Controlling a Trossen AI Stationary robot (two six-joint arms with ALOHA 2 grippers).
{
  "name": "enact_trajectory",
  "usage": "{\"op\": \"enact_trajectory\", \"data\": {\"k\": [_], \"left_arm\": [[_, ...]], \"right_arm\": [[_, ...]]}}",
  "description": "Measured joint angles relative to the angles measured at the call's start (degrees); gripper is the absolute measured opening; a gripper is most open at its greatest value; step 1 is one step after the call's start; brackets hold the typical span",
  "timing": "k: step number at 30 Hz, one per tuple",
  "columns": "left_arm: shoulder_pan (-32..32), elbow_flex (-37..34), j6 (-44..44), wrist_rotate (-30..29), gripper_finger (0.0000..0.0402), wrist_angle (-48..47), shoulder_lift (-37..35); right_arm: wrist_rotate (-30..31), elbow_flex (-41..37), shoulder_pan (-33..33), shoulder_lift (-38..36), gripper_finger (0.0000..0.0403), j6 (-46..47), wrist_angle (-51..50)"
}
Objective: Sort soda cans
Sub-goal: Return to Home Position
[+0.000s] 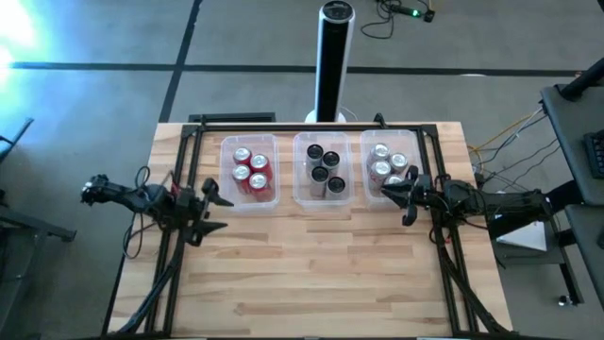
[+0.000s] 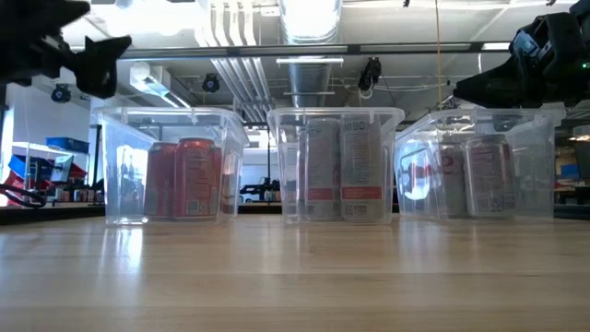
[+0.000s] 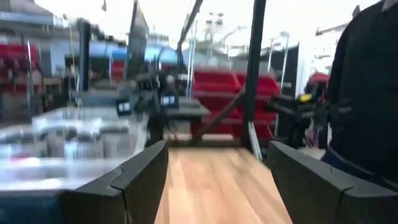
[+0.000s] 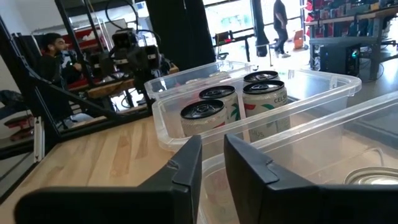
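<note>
Three clear tubs stand in a row at the table's far side. The left tub (image 1: 250, 170) holds red soda cans (image 2: 184, 180). In the middle tub (image 1: 323, 168) are dark-topped cans (image 4: 214, 109). Silver cans (image 1: 385, 162) fill the right tub (image 1: 389, 168). My left gripper (image 1: 219, 210) hovers open just off the left tub's near left corner, with nothing between its fingers (image 3: 143, 174). Over the right tub's near rim, my right gripper (image 1: 389, 194) has its fingers (image 4: 186, 168) drawn to a narrow slit around nothing.
Bare wooden tabletop (image 1: 311, 274) stretches from the tubs to the near edge. A black frame (image 1: 311, 121) runs along the table's back and sides. Behind the table stands a black column (image 1: 332, 57). People (image 4: 56, 56) show in the room beyond.
</note>
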Motion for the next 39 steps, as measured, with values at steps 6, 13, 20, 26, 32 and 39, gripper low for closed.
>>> {"op": "enact_trajectory", "data": {"k": [6,13,20,26,32,39], "left_arm": [[0.2,-0.3,1.5,-0.1,0.026,2.8,0.0],[0.8,-0.3,-3.4,0.1,0.026,-7.0,0.7],[0.9,-0.3,-1.2,0.1,0.026,-7.5,1.1],[0.9,-0.3,0.3,0.9,0.026,-7.7,1.1],[0.9,-0.3,2.5,2.2,0.026,-8.0,0.6],[5.2,-0.4,3.2,0.7,0.026,-7.7,0.0]], "right_arm": [[0.0,0.0,0.0,0.0,0.0059,0.1,0.0],[0.0,0.0,0.0,0.0,0.0071,0.0,0.0],[0.0,0.0,0.0,0.0,0.0085,0.0,0.0],[0.0,0.0,0.0,0.0,0.0091,0.0,0.0],[0.0,0.0,0.0,0.0,0.0081,0.0,0.0],[0.0,0.0,0.0,0.0,0.0065,0.0,0.0]]}}
